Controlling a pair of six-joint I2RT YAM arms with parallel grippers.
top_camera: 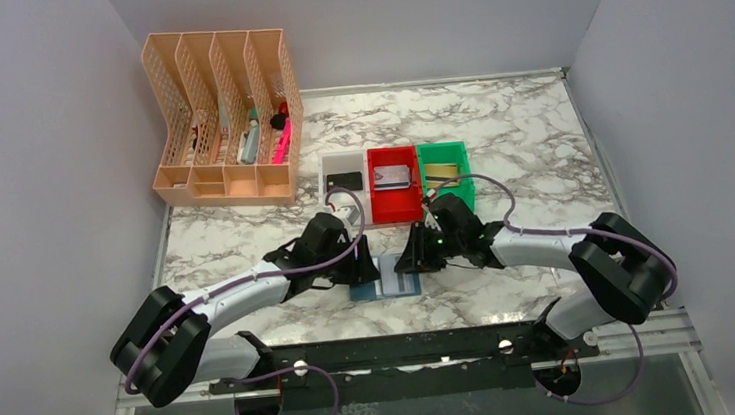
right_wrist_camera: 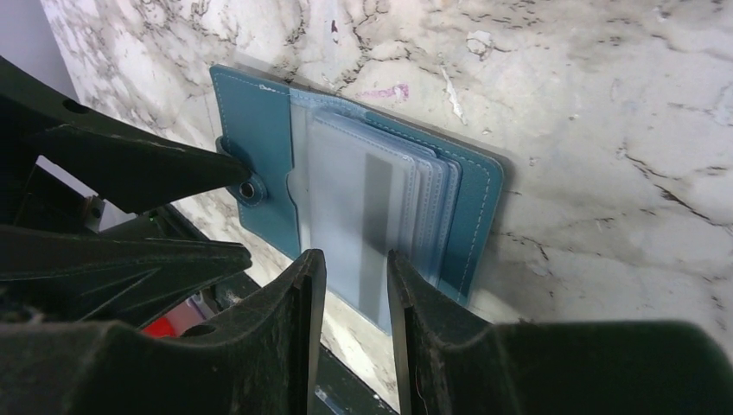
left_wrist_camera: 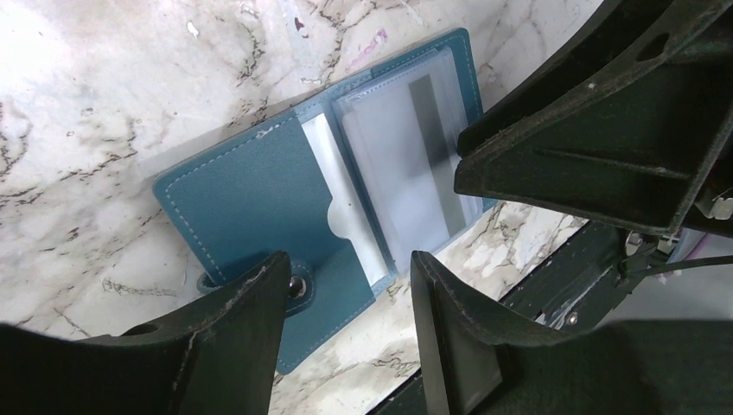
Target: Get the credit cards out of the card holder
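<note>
The blue card holder (top_camera: 387, 287) lies open on the marble near the front edge. A silver-grey credit card (left_wrist_camera: 415, 156) with a dark stripe sits in its clear pockets (right_wrist_camera: 363, 216). My left gripper (left_wrist_camera: 346, 264) is open over the snap-tab half (left_wrist_camera: 259, 199), with one fingertip (left_wrist_camera: 272, 277) beside the snap. My right gripper (right_wrist_camera: 354, 257) is open by a narrow gap, astride the near edge of the clear pockets, with nothing gripped. From above, the left gripper (top_camera: 364, 268) and right gripper (top_camera: 413, 257) flank the holder. Other cards lie in bins: black (top_camera: 343, 181), silver-grey (top_camera: 393, 175), gold (top_camera: 440, 169).
White bin (top_camera: 331, 199), red bin (top_camera: 396, 206) and green bin (top_camera: 442, 148) stand in a row just behind the grippers. A peach mesh file rack (top_camera: 225, 120) stands at the back left. A black rail (top_camera: 386, 351) runs along the front edge, close to the holder. Walls close in on three sides.
</note>
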